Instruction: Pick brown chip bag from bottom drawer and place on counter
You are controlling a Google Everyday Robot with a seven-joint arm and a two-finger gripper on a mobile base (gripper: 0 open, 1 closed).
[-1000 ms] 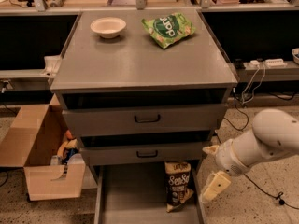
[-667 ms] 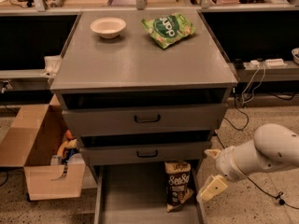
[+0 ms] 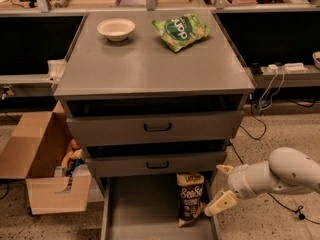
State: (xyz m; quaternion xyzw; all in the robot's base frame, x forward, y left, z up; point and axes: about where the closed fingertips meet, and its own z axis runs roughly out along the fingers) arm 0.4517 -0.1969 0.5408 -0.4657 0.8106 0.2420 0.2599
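Bag not yet picked: you're at the reach-in stage.

The brown chip bag point(image 3: 191, 198) stands upright at the right side of the open bottom drawer point(image 3: 140, 215), so nothing has been lifted and the counter point(image 3: 150, 69) holds only a white bowl point(image 3: 116, 28) and a green chip bag point(image 3: 180, 30). Your tool point(image 3: 214, 190) sits low at the drawer's right edge, just beside the bag, fingers spread wide and holding nothing; the lower finger looks close to or brushing the bag's right edge. By my reading, the grasp, the lift and the placement are all left to do.
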